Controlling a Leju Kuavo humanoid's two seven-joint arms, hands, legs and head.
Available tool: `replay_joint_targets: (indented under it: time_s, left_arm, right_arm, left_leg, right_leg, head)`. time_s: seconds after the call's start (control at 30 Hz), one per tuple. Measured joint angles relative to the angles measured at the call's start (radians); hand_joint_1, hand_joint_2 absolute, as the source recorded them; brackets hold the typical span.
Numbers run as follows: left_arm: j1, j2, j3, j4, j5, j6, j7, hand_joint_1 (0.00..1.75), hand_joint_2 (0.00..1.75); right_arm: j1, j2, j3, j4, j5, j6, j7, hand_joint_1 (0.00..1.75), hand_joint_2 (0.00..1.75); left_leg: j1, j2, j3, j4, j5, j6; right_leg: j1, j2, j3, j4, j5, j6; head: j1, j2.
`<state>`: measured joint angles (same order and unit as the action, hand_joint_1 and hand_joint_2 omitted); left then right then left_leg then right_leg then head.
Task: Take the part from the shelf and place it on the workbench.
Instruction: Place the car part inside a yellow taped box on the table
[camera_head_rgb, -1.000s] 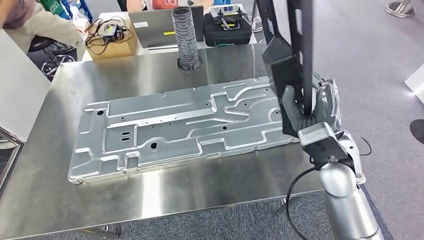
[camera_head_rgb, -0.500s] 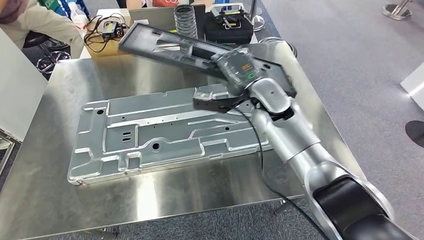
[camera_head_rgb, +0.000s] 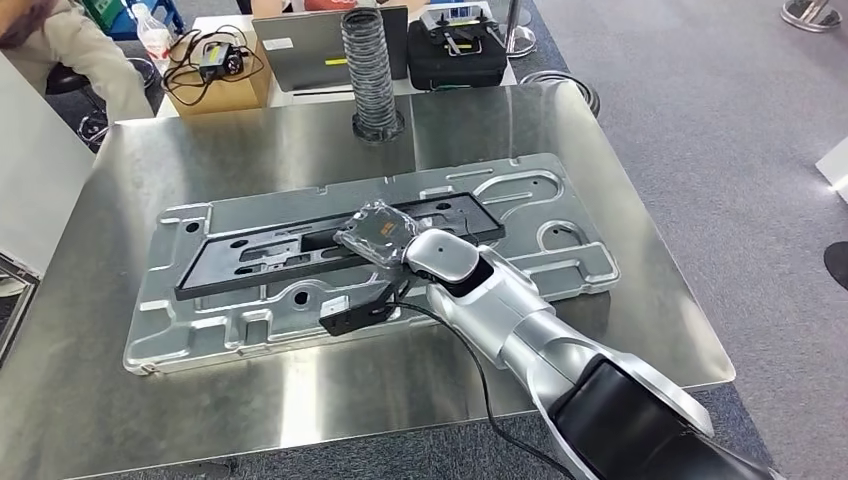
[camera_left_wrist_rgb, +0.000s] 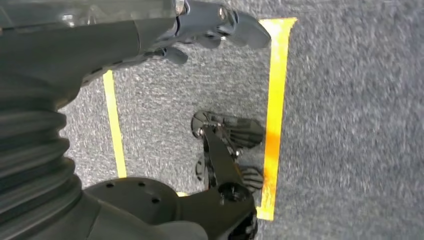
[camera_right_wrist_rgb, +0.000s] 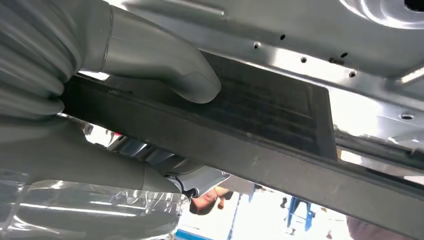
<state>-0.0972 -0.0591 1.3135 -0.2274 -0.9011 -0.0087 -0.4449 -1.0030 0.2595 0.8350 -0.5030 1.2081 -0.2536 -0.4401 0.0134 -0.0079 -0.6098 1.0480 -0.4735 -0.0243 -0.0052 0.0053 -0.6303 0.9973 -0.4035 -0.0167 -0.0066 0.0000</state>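
The part is a long black frame (camera_head_rgb: 260, 255) lying flat along a large stamped silver plate (camera_head_rgb: 560, 270) on the steel workbench (camera_head_rgb: 620, 340). My right hand (camera_head_rgb: 378, 232), wrapped in clear plastic, grips the black frame near its middle, with the silver arm coming in from the lower right. In the right wrist view the grey thumb (camera_right_wrist_rgb: 165, 70) presses on the black frame (camera_right_wrist_rgb: 260, 115), and the silver plate (camera_right_wrist_rgb: 300, 35) lies close behind it. My left hand (camera_left_wrist_rgb: 210, 25) hangs over grey carpet with its fingers loose and nothing in them.
At the bench's far edge stand a corrugated hose (camera_head_rgb: 368, 70), a black case (camera_head_rgb: 455, 50), a grey laptop (camera_head_rgb: 310, 50) and a cardboard box with cables (camera_head_rgb: 215, 80). A person's sleeve (camera_head_rgb: 70, 50) shows at the far left. Yellow floor tape (camera_left_wrist_rgb: 277, 100) runs under my left hand.
My right arm has swung the black frame from upright at the bench's right side, across and down, until it lies flat on the silver plate. The view shifted slightly.
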Motion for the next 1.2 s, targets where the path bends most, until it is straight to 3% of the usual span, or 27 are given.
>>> replay_joint_targets:
  time_s: [0.1,0.13,0.17,0.2,0.23,0.27,0.33,0.4,0.47,0.53,0.6,0.63,0.67,0.7,0.8,0.87,1.0,1.03,1.13,1.17,1.2]
  left_arm:
    - [0.001,0.001,-0.008,0.000,-0.012,0.006,-0.017,0.00,1.75]
    - [0.002,0.001,-0.010,0.000,-0.014,0.007,-0.022,0.00,1.75]
    - [0.002,0.002,-0.013,0.000,-0.017,0.007,-0.025,0.00,1.75]
    - [0.003,0.003,-0.016,0.000,-0.019,0.007,-0.027,0.00,1.75]
    - [0.003,0.004,-0.019,0.000,-0.021,0.006,-0.029,0.00,1.75]
    - [0.002,0.005,-0.021,0.000,-0.022,0.005,-0.031,0.00,1.75]
    - [0.001,0.006,-0.023,0.000,-0.023,0.002,-0.034,0.00,1.75]
    - [0.000,0.006,-0.025,0.000,-0.027,0.000,-0.035,0.00,1.75]
    - [-0.001,0.006,-0.030,0.000,-0.032,-0.002,-0.037,0.00,0.87]
    - [-0.004,0.006,-0.035,0.000,-0.035,-0.002,-0.039,0.00,0.00]
    - [-0.006,0.006,-0.040,0.000,-0.038,-0.001,-0.040,0.00,0.00]
    - [-0.006,0.006,-0.041,0.000,-0.039,0.000,-0.040,0.00,0.00]
    - [-0.006,0.006,-0.042,0.000,-0.040,0.001,-0.040,0.00,0.00]
    - [-0.006,0.006,-0.043,0.000,-0.040,0.001,-0.041,0.00,0.00]
    - [-0.006,0.004,-0.045,0.001,-0.039,-0.002,-0.046,0.00,0.00]
    - [-0.006,0.002,-0.046,0.001,-0.037,-0.007,-0.052,0.00,0.00]
    - [-0.005,0.003,-0.046,0.001,-0.032,-0.016,-0.059,0.00,0.00]
    - [-0.004,0.003,-0.046,0.001,-0.031,-0.017,-0.060,0.00,0.00]
    - [0.003,0.003,-0.045,0.001,-0.023,-0.016,-0.066,0.00,0.00]
    - [0.006,0.003,-0.044,0.001,-0.018,-0.015,-0.068,0.00,0.00]
    - [0.008,0.003,-0.043,0.001,-0.014,-0.013,-0.071,0.00,0.00]
  right_arm:
    - [0.017,0.000,0.005,0.022,-0.032,-0.015,-0.008,1.75,1.75]
    - [0.025,-0.003,0.006,0.030,-0.040,-0.019,-0.010,1.31,1.31]
    - [0.034,-0.006,0.007,0.037,-0.048,-0.021,-0.011,0.87,0.87]
    - [0.042,-0.010,0.008,0.043,-0.054,-0.022,-0.012,0.44,0.44]
    - [0.047,-0.014,0.008,0.048,-0.061,-0.023,-0.013,0.00,0.00]
    - [0.050,-0.018,0.008,0.053,-0.069,-0.025,-0.016,0.00,0.00]
    - [0.053,-0.027,0.008,0.060,-0.083,-0.029,-0.021,0.00,0.00]
    - [0.059,-0.035,0.007,0.065,-0.095,-0.031,-0.023,0.00,0.00]
    - [0.064,-0.045,0.004,0.068,-0.109,-0.033,-0.025,0.00,0.00]
    - [0.069,-0.056,-0.002,0.069,-0.126,-0.039,-0.030,0.00,0.00]
    - [0.079,-0.068,-0.011,0.069,-0.146,-0.050,-0.041,0.00,0.00]
    - [0.087,-0.073,-0.016,0.069,-0.158,-0.057,-0.048,0.00,0.00]
    - [0.096,-0.078,-0.023,0.067,-0.174,-0.065,-0.057,0.00,0.00]
    - [0.103,-0.081,-0.032,0.062,-0.194,-0.075,-0.068,0.00,0.00]
    - [0.117,-0.088,-0.077,0.021,-0.296,-0.099,-0.127,0.00,0.00]
    - [0.133,-0.094,-0.123,-0.039,-0.383,-0.089,-0.165,0.00,0.00]
    - [0.188,-0.118,-0.202,-0.213,-0.614,-0.003,-0.205,0.00,0.00]
    - [0.214,-0.125,-0.227,-0.286,-0.701,0.028,-0.214,0.00,0.00]
    - [0.297,-0.143,-0.326,-0.526,-0.998,0.135,-0.236,0.00,0.00]
    - [0.323,-0.151,-0.361,-0.603,-1.089,0.169,-0.241,0.00,0.00]
    - [0.349,-0.161,-0.394,-0.681,-1.168,0.198,-0.245,0.00,0.00]
  left_leg:
    - [0.004,0.002,-0.089,0.185,-0.083,-0.011]
    - [0.006,0.002,-0.113,0.231,-0.094,-0.015]
    - [0.008,0.002,-0.122,0.243,-0.086,-0.018]
    - [0.011,0.002,-0.112,0.215,-0.061,-0.021]
    - [0.016,0.003,-0.084,0.153,-0.023,-0.025]
    - [0.019,0.003,-0.050,0.086,0.005,-0.028]
    - [0.020,0.000,-0.006,-0.003,0.031,-0.021]
    - [0.016,-0.002,-0.001,-0.014,0.027,-0.003]
    - [0.015,-0.001,0.000,-0.016,0.030,0.012]
    - [0.015,0.000,0.001,-0.020,0.033,0.026]
    - [0.011,0.001,0.002,-0.020,0.033,0.033]
    - [0.009,0.001,0.002,-0.020,0.033,0.034]
    - [0.007,0.001,0.002,-0.020,0.032,0.035]
    - [0.005,0.000,0.003,-0.020,0.032,0.035]
    - [-0.003,0.000,0.005,-0.019,0.030,0.034]
    - [-0.005,0.001,0.005,-0.020,0.029,0.028]
    - [-0.003,0.002,0.001,-0.006,0.013,0.010]
    - [-0.003,0.003,-0.013,0.028,-0.010,0.006]
    - [0.002,0.003,-0.093,0.208,-0.096,-0.005]
    - [0.004,0.003,-0.109,0.241,-0.101,-0.008]
    - [0.007,0.003,-0.108,0.238,-0.087,-0.011]
  right_leg:
    - [0.000,-0.001,0.008,-0.004,-0.002,-0.008]
    - [0.000,0.000,0.009,-0.003,-0.004,-0.008]
    - [-0.001,0.000,0.010,-0.002,-0.006,-0.006]
    - [-0.003,0.001,0.011,0.001,-0.008,-0.004]
    - [-0.004,0.002,0.011,0.006,-0.012,0.001]
    - [-0.005,0.004,0.010,0.012,-0.016,0.007]
    - [-0.002,0.007,0.006,0.025,-0.024,0.018]
    - [-0.001,0.009,0.005,0.027,-0.024,0.029]
    - [-0.005,0.008,0.003,0.034,-0.032,0.041]
    - [-0.008,0.004,-0.028,0.104,-0.075,0.050]
    - [-0.008,0.003,-0.091,0.239,-0.136,0.053]
    - [-0.008,0.003,-0.118,0.294,-0.154,0.053]
    - [-0.007,0.003,-0.130,0.316,-0.153,0.051]
    - [-0.006,0.003,-0.122,0.298,-0.134,0.046]
    - [0.005,0.001,-0.029,0.103,-0.043,0.021]
    - [0.013,-0.002,0.003,0.033,-0.025,0.011]
    - [0.007,-0.005,0.017,0.008,-0.018,0.003]
    - [0.003,-0.006,0.021,0.001,-0.016,0.001]
    - [0.003,-0.009,0.025,-0.001,-0.018,-0.004]
    - [0.002,-0.009,0.026,0.000,-0.019,-0.003]
    - [0.001,-0.009,0.027,0.002,-0.021,-0.001]
  head:
    - [-0.003,0.000]
    - [-0.003,0.000]
    - [-0.003,0.000]
    - [-0.003,0.000]
    - [-0.003,0.000]
    - [-0.003,0.000]
    - [-0.003,0.000]
    - [-0.003,0.000]
    - [-0.002,0.000]
    - [0.000,0.000]
    - [0.001,0.000]
    - [0.001,0.000]
    - [0.001,0.000]
    - [0.001,0.000]
    - [0.000,0.000]
    - [0.000,0.000]
    - [0.000,0.000]
    - [-0.001,0.000]
    - [-0.002,0.000]
    - [-0.001,0.000]
    - [-0.001,0.000]
